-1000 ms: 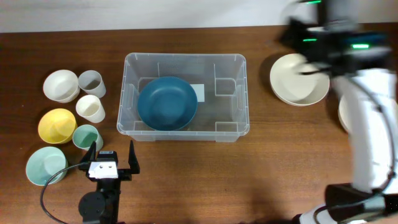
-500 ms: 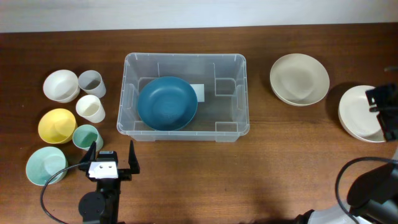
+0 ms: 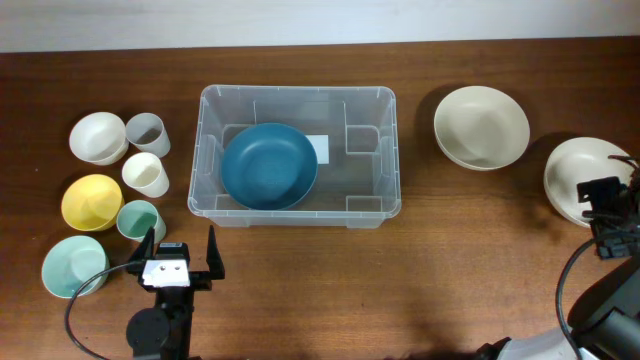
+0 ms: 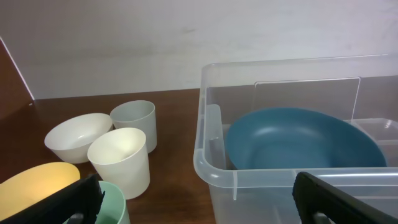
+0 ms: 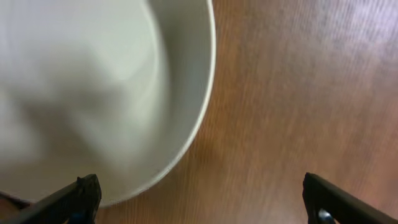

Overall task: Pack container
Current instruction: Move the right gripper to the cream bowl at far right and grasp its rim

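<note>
1. The large clear rectangular plastic container (image 3: pixel 365 178) stands mid-bench on the dark wooden bench (image 3: pixel 450 270). One dark blue round bowl (image 3: pixel 268 166) lies in its left half, beside the white label (image 3: pixel 320 148) on the base. The right half is bare.
2. Change noted: a second ago the right arm was blurred over the cream round bowl (image 3: pixel 481 126). It has since been swung to the white round bowl (image 3: pixel 575 170) at the right edge and now hangs over that bowl's near rim.
3. The right fingers (image 5: pixel 79 198) are spread fully and nothing is held. The wrist view is blurred, so motion is judged unfinished.
4. The left fingers (image 3: pixel 211 252) are also spread wide and empty, just beside the mint-green cup (image 3: pixel 139 220). No shift was recorded on this side.
5. Left unpacked at the left are a white bowl (image 3: pixel 97 137), a grey cup (image 3: pixel 147 133), a cream cup (image 3: pixel 146 175), a yellow bowl (image 3: pixel 92 202) and a pale teal bowl (image 3: pixel 72 267).
6. The white bowl at the right edge is judged the next piece chosen. A rim grasp is called for, then a carry to the container. Packing is judged early, with one piece in.
</note>
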Robot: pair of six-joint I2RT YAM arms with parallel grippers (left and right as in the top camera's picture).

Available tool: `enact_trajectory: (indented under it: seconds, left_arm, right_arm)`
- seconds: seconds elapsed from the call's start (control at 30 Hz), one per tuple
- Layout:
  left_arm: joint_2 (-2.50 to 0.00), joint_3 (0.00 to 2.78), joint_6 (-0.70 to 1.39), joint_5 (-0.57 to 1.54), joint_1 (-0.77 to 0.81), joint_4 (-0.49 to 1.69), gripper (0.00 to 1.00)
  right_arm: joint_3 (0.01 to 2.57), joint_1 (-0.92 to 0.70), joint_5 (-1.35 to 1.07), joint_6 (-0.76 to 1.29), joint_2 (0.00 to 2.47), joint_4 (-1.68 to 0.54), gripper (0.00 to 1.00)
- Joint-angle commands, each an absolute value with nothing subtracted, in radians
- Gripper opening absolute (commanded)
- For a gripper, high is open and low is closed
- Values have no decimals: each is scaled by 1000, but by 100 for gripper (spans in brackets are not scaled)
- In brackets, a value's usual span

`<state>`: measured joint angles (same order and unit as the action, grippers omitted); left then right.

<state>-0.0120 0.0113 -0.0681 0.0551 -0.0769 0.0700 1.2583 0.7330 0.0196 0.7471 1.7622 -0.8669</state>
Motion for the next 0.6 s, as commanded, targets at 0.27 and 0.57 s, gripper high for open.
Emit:
enact_trajectory:
  seconds: [0.27,0.57]
  left_arm:
    - [-6,9,-84,56,-73,76,100]
    - [-6,9,-84,56,-73,76,100]
  right_arm:
    - [1174,753,-1,687,1793,-664,99]
    - [1174,753,0,683,1875,-622,97]
